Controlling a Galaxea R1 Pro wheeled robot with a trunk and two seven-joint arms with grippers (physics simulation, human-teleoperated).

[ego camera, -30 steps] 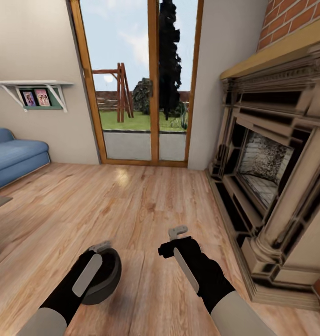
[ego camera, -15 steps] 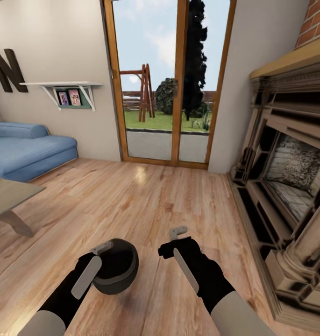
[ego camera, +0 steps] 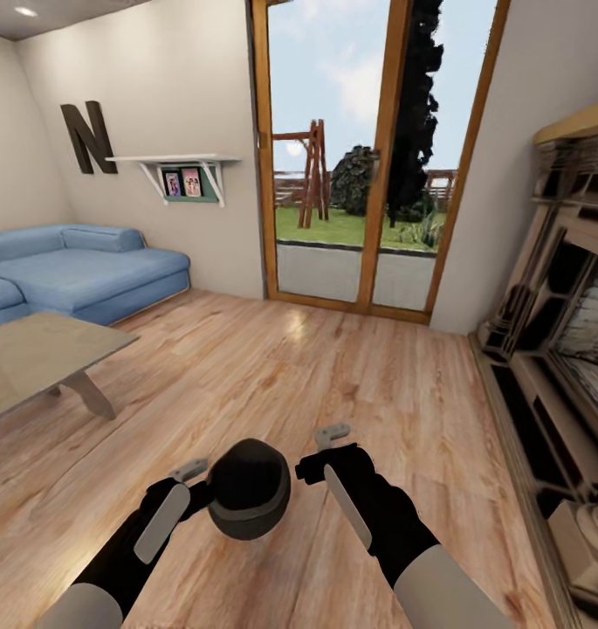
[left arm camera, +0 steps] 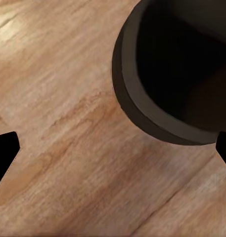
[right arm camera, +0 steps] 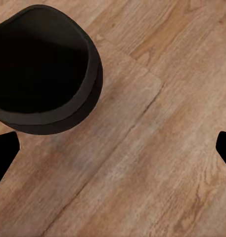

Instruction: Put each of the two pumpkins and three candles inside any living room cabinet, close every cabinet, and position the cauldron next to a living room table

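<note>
At the far left of the head view stands a blue sofa [ego camera: 80, 271] along the wall, and in front of it a low table [ego camera: 37, 362] with a pale flat top and a slanted leg. On the wall above the sofa hangs a big dark letter N [ego camera: 87, 138], and beside it a white shelf [ego camera: 178, 161] with small framed pictures under it.

Lower in this view, the left gripper [ego camera: 194, 476] is over the wooden floor [ego camera: 333, 367]. Its jaws are spread wide: in the left wrist view the two dark fingertips [left arm camera: 4, 153] are at opposite edges and hold nothing. The cauldron [ego camera: 248, 489], a dark round pot with a thick rim, is on the floor between the two grippers, just beside the left one; if they touch, I cannot tell. The left wrist view looks into its black inside [left arm camera: 184, 64].

In the middle at the back is a glass door [ego camera: 368, 166] with a wooden frame.

The right gripper [ego camera: 326, 447] is just at the right of the cauldron. It is also wide open and empty, with the cauldron [right arm camera: 43, 69] near one finger.

At the right edge stands the ornate fireplace [ego camera: 560, 349].
</note>
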